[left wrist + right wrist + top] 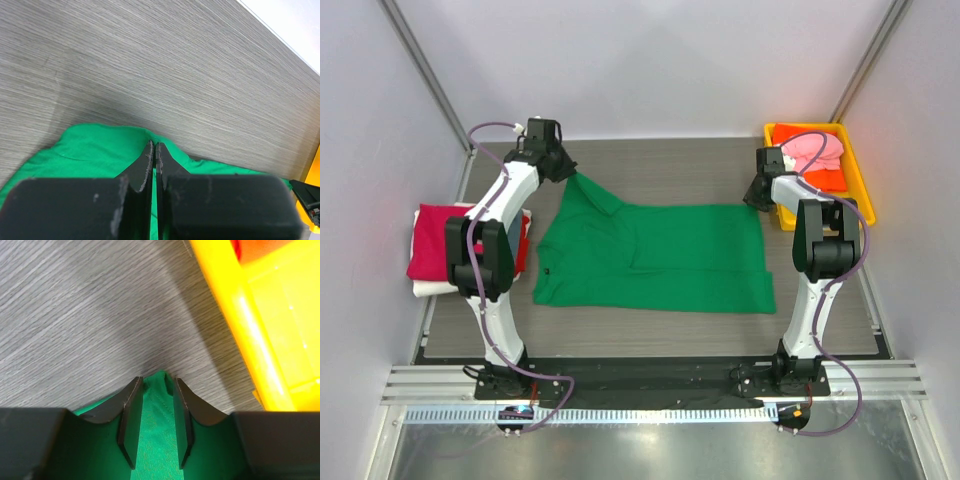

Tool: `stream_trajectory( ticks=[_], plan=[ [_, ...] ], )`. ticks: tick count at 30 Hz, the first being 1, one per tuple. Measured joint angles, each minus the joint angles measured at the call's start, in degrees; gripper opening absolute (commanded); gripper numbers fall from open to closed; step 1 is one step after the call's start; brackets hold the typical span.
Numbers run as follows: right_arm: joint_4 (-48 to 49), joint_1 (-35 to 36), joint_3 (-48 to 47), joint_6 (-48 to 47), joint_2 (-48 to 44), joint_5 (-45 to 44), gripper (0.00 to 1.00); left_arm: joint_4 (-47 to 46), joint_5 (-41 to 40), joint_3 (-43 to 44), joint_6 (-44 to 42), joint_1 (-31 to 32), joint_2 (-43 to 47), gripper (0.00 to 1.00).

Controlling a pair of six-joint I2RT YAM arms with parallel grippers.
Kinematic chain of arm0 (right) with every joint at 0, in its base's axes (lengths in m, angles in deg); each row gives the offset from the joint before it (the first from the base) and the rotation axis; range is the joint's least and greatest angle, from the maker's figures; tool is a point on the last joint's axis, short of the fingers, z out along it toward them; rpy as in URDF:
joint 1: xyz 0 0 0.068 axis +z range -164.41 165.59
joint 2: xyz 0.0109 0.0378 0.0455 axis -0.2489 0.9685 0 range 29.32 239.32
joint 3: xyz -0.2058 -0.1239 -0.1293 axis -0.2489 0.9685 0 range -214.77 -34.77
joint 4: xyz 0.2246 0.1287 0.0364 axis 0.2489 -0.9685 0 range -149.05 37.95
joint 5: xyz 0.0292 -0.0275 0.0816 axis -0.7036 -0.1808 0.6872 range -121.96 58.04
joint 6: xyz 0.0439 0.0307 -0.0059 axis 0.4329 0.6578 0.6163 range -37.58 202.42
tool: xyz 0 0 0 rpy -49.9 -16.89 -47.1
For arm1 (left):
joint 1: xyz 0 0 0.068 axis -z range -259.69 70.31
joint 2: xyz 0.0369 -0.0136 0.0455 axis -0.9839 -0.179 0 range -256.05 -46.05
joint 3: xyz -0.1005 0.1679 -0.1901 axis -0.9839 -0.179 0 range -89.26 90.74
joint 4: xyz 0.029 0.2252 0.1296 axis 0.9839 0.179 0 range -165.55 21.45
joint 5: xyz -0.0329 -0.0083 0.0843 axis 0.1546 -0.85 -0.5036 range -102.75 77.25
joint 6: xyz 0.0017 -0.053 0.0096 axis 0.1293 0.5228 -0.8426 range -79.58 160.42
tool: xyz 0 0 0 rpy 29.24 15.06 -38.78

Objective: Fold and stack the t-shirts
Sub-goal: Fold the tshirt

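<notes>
Progress looks partial: at nine o'clock a folded pile (435,262) sits with a crimson shirt (438,238) uppermost and a white shirt (426,288) beneath, soft and square-edged. Jaws shut, the left gripper (154,145) pinches the eleven-o'clock corner of the green shirt (660,258). This smooth matte cloth lies spread wide at the centre of the grey wood-grain table (670,165), not yet folded small. The right gripper (156,381) straddles its one-o'clock corner, jaws apart, not clamping. At two o'clock a glossy yellow plastic tray (861,185) holds a crumpled pink shirt (815,150) and an orange shirt (827,181), both unfolded.
</notes>
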Motion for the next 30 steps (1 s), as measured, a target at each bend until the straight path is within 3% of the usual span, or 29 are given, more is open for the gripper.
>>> stream_trajectory(
  ticks=[7,13,23,30],
  plan=[
    [0.0,0.0,0.0,-0.2,0.0,-0.8,0.31,0.1,0.0,0.0,0.0,0.0,0.0,0.0],
    [-0.5,0.0,-0.6,-0.5,0.3,-0.9,0.01,0.2,0.5,0.0,0.0,0.0,0.0,0.0],
    [-1.7,0.0,-0.6,-0.5,-0.9,-0.5,0.01,1.0,1.9,-0.1,0.0,0.0,0.3,0.0],
    [-2.2,0.0,2.4,-0.5,-8.8,0.9,0.01,1.6,2.0,-2.2,-0.1,0.0,4.0,0.0]
  ],
)
